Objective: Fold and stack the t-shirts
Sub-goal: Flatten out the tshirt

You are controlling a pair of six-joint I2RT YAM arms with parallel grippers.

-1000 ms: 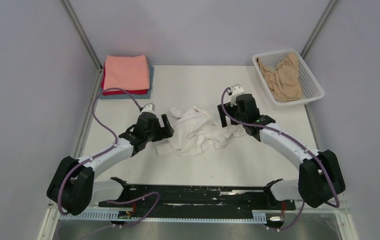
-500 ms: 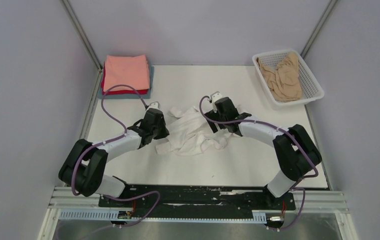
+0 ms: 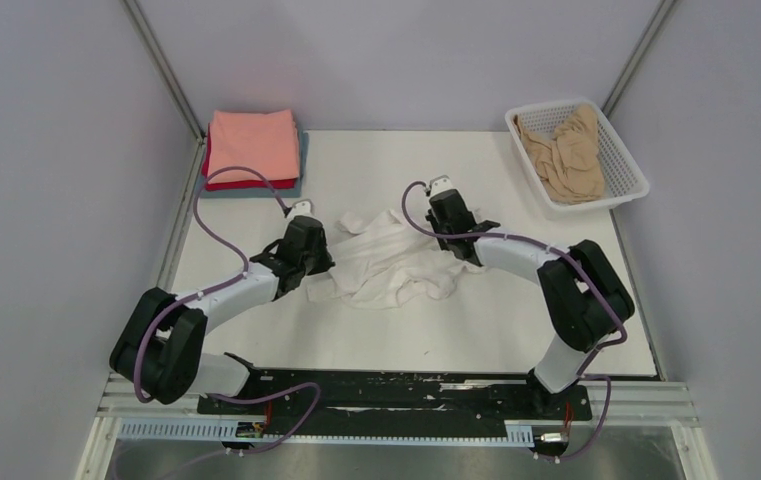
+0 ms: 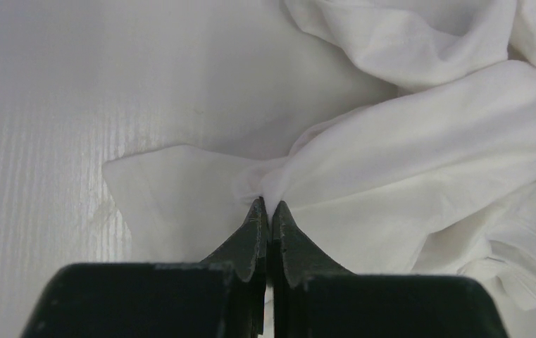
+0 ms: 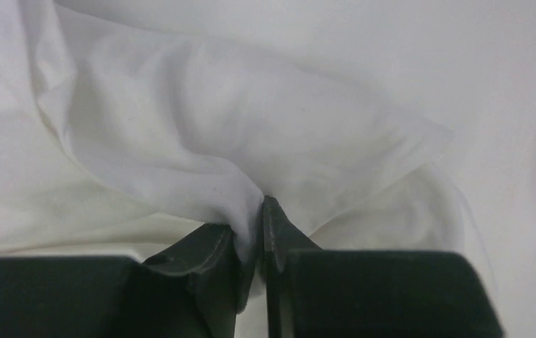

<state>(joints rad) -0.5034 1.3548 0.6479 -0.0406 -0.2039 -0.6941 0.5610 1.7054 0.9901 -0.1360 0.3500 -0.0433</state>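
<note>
Mid-table, just beyond the arm bases: a crumpled white soft cotton t-shirt (image 3: 391,268). Pinched at its left edge by the left gripper (image 4: 267,206), closed tight on a small fold. Pinched at its right side by the right gripper (image 5: 256,209), likewise closed on bunched cloth. Probably light, limp, quick to sag or slip; best taken by hem or shoulder corners and drawn apart. Underneath, a smooth white tabletop (image 3: 406,165), seemingly wide enough for spreading flat. Far left, a folded stack: salmon-pink t-shirt (image 3: 253,145) over red t-shirt (image 3: 231,183) and grey-blue t-shirt (image 3: 301,155). Far right, a white plastic mesh basket (image 3: 618,150) with a crumpled tan t-shirt (image 3: 561,150) inside.

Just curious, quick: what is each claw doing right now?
Left gripper: shut on the white t-shirt.
Right gripper: shut on the same white t-shirt.
</note>
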